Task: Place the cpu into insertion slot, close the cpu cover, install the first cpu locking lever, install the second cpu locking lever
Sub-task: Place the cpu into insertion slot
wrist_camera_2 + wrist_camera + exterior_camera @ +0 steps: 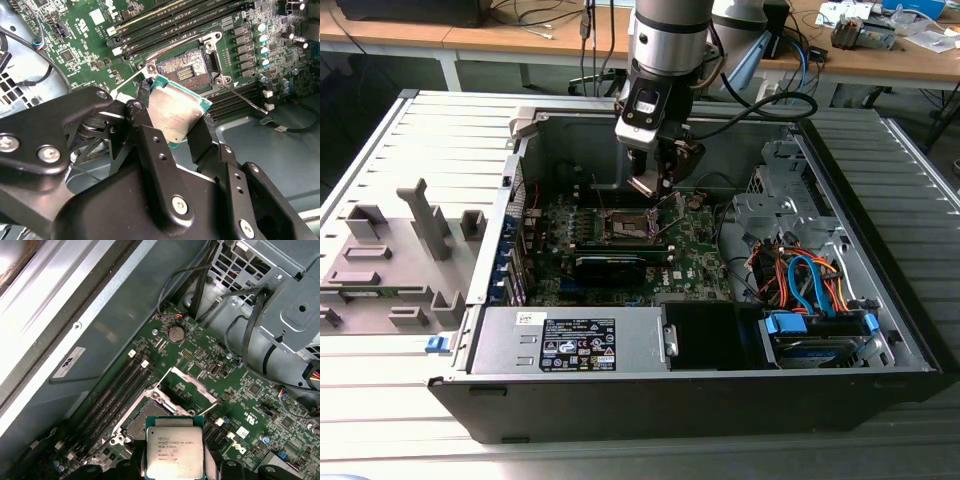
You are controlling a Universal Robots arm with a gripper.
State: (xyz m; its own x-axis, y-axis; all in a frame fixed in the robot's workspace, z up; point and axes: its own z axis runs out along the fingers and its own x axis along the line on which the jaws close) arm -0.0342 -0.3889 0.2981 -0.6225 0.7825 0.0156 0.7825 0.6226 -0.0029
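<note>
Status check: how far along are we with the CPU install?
Done: the cpu is picked up, clamped in the tool. In hand: it hangs tilted above the insertion slot, which is empty. Left: seating it. The cpu cover stands open and a thin locking lever juts free, so the cover and both levers are not yet done.

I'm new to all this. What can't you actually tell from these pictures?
First wrist view: the cpu covers part of the insertion slot, and the picture's edge cuts off one cpu side.
Second wrist view: the gripper hides two cpu edges.
Exterior view: the insertion slot's contacts are too small to see.
</note>
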